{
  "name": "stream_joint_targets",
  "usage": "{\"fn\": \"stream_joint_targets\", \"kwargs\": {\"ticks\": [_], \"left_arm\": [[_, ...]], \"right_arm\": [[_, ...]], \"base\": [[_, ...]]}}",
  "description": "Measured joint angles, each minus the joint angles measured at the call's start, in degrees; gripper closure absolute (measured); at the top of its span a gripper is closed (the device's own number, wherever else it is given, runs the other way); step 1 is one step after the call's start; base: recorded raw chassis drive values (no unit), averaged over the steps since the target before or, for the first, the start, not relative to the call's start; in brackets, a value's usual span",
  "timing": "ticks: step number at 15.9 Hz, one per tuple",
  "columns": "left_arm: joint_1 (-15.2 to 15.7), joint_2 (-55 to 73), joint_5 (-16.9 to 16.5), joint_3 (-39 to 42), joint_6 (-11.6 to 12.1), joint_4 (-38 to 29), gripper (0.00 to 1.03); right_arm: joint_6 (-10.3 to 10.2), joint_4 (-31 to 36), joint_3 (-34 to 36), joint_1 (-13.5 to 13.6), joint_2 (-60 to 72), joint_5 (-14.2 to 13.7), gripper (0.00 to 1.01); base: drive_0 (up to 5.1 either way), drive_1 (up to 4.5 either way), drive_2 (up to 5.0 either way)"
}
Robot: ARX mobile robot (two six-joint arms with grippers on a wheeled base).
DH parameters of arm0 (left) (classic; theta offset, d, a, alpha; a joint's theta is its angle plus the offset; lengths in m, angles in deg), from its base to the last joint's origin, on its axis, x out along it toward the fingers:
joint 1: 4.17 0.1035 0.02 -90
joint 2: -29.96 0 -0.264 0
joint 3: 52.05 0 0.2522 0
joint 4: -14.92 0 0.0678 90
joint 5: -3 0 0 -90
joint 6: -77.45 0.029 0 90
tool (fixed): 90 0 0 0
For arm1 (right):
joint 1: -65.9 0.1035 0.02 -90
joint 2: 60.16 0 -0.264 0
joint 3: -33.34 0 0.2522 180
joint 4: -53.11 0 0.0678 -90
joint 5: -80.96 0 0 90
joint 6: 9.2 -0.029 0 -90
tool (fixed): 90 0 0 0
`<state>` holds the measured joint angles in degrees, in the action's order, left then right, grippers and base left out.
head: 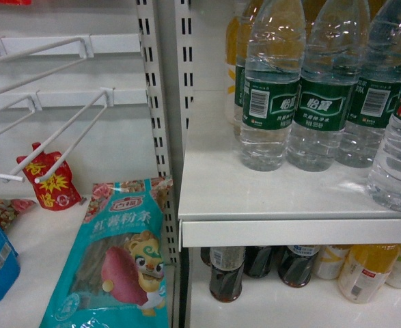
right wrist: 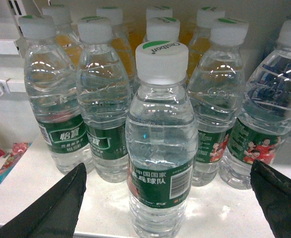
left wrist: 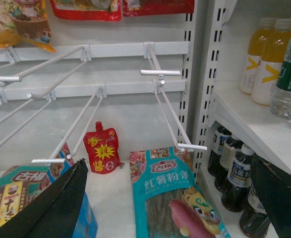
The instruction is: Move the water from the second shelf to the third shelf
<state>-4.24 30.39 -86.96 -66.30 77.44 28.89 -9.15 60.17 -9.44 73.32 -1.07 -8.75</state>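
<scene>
The right end effector (right wrist: 167,198) stands wide open around the nearest water bottle (right wrist: 161,144), apparently not touching it.

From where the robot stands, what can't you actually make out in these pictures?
- Water bottles, head view: caps cut off by the top edge.
- Dark bottles, head view: tops hidden under the shelf.
- Orange juice bottles, right wrist view: mostly hidden behind water.
- Neither arm shows in the head view.

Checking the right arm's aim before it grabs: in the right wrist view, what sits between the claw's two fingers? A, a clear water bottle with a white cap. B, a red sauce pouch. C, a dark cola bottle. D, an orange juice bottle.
A: the water bottle with its white cap stands centred between the open right claw fingers.
</scene>
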Motion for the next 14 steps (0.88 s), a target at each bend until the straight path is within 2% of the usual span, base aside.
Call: {"fn": "stream_joint_targets", "kwargs": {"ticks": [4, 5, 6, 7, 8, 12, 14], "left_arm": [[0.0, 0.0, 0.0, 0.0, 0.0, 0.0, 0.05], [0.0, 0.0, 0.0, 0.0, 0.0, 0.0, 0.05], [0.0, 0.0, 0.0, 0.0, 0.0, 0.0, 0.05], [0.0, 0.0, 0.0, 0.0, 0.0, 0.0, 0.05], [0.0, 0.0, 0.0, 0.0, 0.0, 0.0, 0.05], [0.0, 0.0, 0.0, 0.0, 0.0, 0.0, 0.05], [0.0, 0.0, 0.0, 0.0, 0.0, 0.0, 0.05]], "right_arm": [[0.0, -9.2, 3.6, -2.6, -13.8, 2.3, 0.03], [0.0, -7.5, 5.0, -2.5, -16.8, 1.5, 0.06], [0.0, -2.4, 8.4, -2.5, -20.5, -3.2, 0.18], [0.0, -3.2, 11.6, -5.9, -24.5, -1.2, 0.31], [0.0, -3.2, 13.6, -7.7, -26.4, -1.0, 0.42], [0.0, -2.8, 20.2, -7.4, -32.5, -0.3, 0.96], [0.0, -3.1, 21.4, -7.4, -33.9, -0.3, 0.99]], "base": [[0.0, 0.0, 0.0], [0.0, 0.0, 0.0], [0.0, 0.0, 0.0], [0.0, 0.0, 0.0], [0.0, 0.0, 0.0], [0.0, 0.0, 0.0], [0.0, 0.0, 0.0]]}}
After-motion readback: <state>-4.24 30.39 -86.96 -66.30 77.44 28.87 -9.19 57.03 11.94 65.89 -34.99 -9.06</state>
